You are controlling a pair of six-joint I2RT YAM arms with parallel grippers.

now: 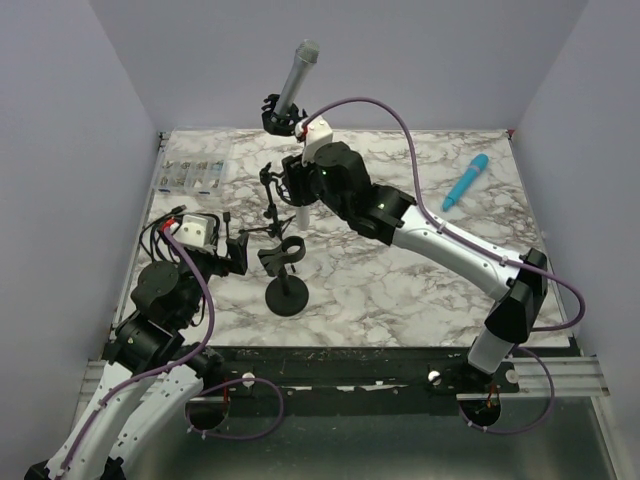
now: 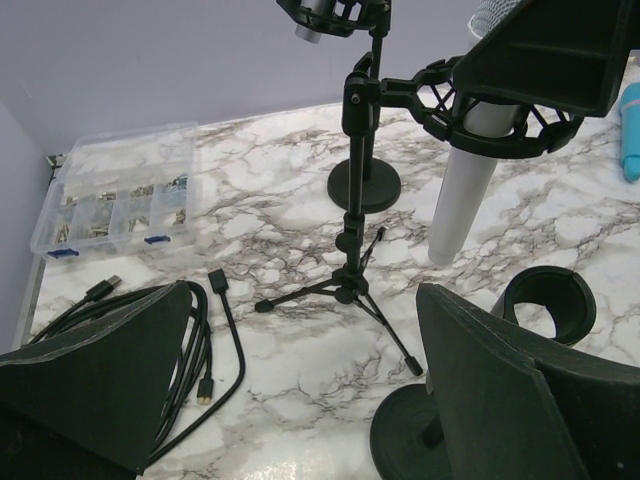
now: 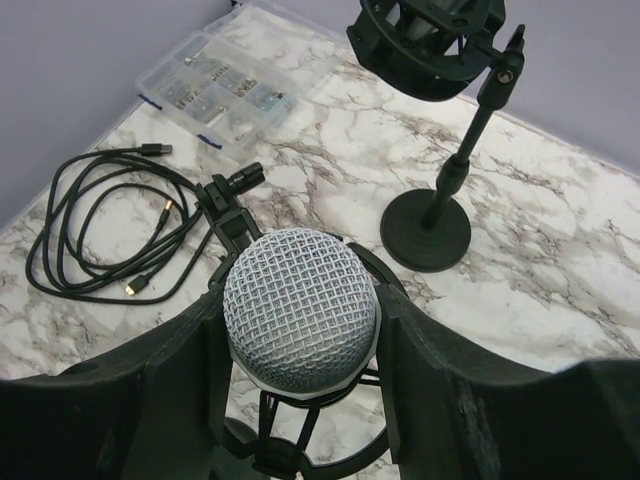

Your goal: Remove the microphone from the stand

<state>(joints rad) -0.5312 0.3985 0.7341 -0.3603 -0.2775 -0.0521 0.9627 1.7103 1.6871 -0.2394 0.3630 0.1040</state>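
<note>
While the white-bodied microphone with a silver mesh head point(image 3: 298, 292) sits upright in the black shock-mount cradle point(image 2: 480, 112) of the thin black tripod stand point(image 2: 350, 285), just toward 10 o'clock of centre on the grey-veined marble counter point(image 1: 400, 290) in the top view, the right pincer point(image 3: 300, 330) is over it from above. Its two dark fingers point(image 3: 150, 400) lie snug on opp. sides of the mesh head, jaws narrowed to the head's width and gripping it. The mic's white barrel hangs below the cradle, tip clear of the counter. The left pincer point(image 2: 300, 290) is raised high at approx. 8 o'clock, jaws spread wide w/ nothing between them, facing the stands. Just beside it, at 7 o'clock, is a black round-base stand w/ a ring clip point(image 1: 287, 290). At 12 o'clock a grey cylindrical mic point(image 1: 297, 75) tilts up from a second black cradle on a round-base stand point(image 3: 425, 230). A clear plastic compartment box point(image 1: 195, 175) lies in the 10 o'clock corner, a loose coil of black cables point(image 2: 190, 340) is near it, and a blue pen-shaped object point(image 1: 466, 181) lies at 2 o'clock.
</note>
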